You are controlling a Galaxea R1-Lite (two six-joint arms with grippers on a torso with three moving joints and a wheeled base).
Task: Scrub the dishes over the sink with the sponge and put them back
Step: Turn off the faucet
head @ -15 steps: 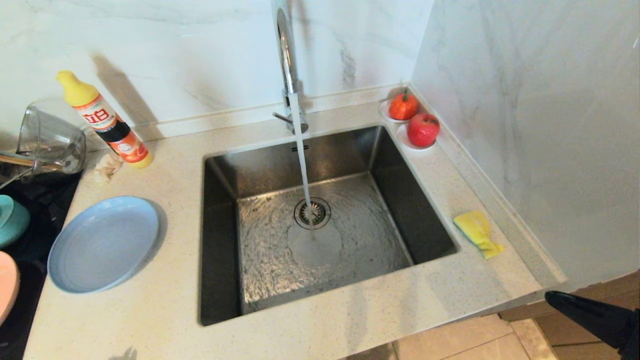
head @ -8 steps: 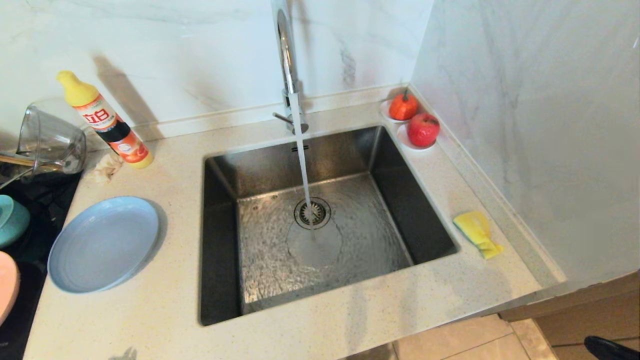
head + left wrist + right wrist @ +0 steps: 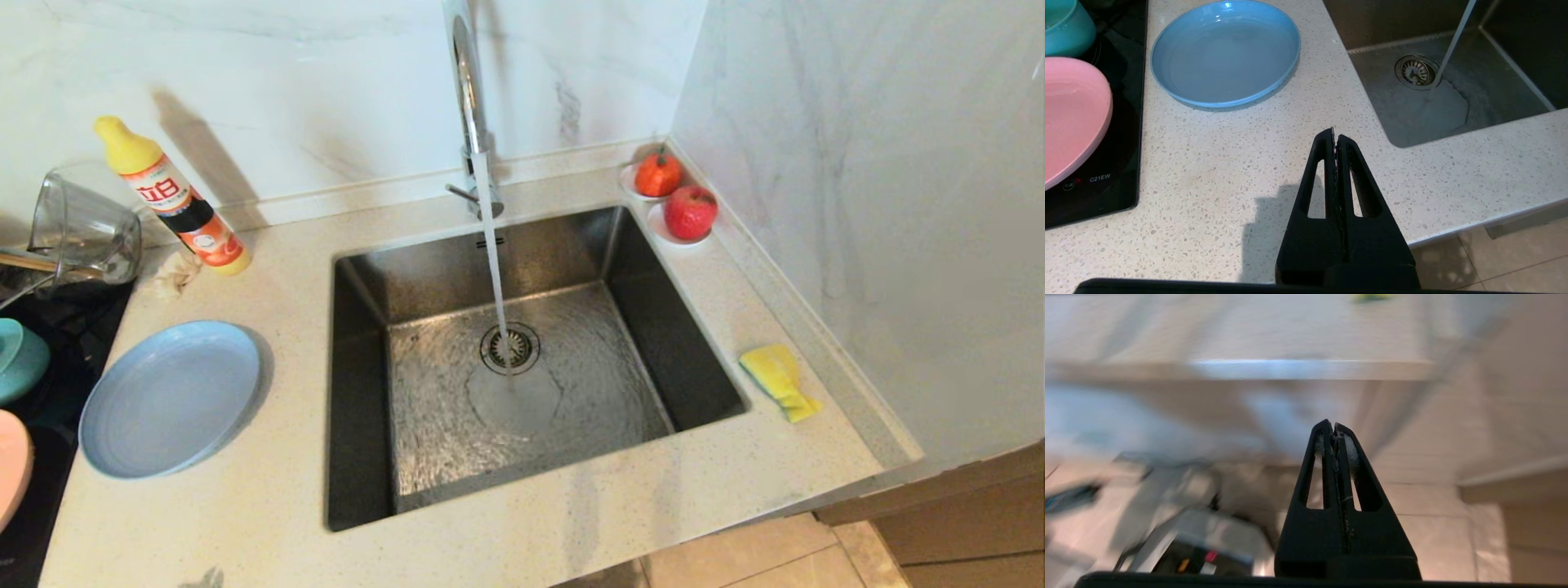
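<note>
The grey-blue plate (image 3: pixel 170 397) lies on the counter left of the sink (image 3: pixel 359 302), where water runs from the faucet (image 3: pixel 467 98) onto the drain. The teal bowl (image 3: pixel 18 359) and pink plate (image 3: pixel 12 469) sit on the black cooktop at the far left. The yellow-green sponge (image 3: pixel 780 380) lies on the counter right of the sink. My left gripper (image 3: pixel 1335 136) is shut and empty over the counter's front edge, near the grey-blue plate (image 3: pixel 1224 53). My right gripper (image 3: pixel 1333 426) is shut and empty, out past the counter's front edge; it is out of the head view.
A detergent bottle (image 3: pixel 175 200) and a clear glass jug (image 3: pixel 77 229) stand at the back left. Two red fruits (image 3: pixel 690 211) sit on small dishes at the back right corner. A marble wall (image 3: pixel 882 204) bounds the counter on the right.
The right gripper has dropped out of the head view at the bottom right corner. The left arm and the dishes have not moved.
</note>
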